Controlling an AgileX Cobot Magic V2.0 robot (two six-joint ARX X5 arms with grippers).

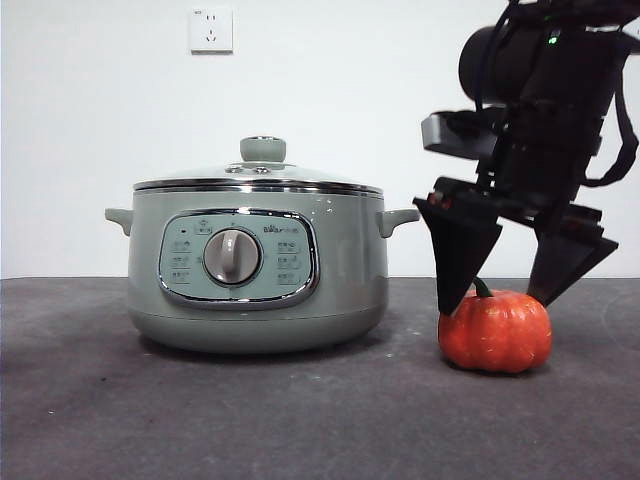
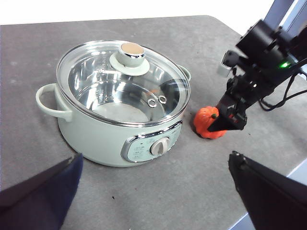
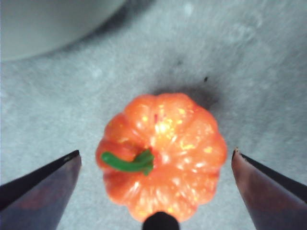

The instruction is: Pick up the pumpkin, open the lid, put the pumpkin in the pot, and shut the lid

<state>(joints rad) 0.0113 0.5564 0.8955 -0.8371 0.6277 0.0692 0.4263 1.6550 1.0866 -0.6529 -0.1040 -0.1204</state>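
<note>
The orange pumpkin with a green stem sits on the table to the right of the pot. My right gripper is open directly above it, one jaw on each side, tips at the level of its top. In the right wrist view the pumpkin lies between the spread jaws. The glass lid with its pale green knob rests shut on the pot. In the left wrist view the pot, lid and pumpkin show from above. My left gripper is open, high and clear of the pot.
The dark grey table stretches in front of the pot. Its right edge lies close beyond the pumpkin in the left wrist view. A white wall with a socket stands behind.
</note>
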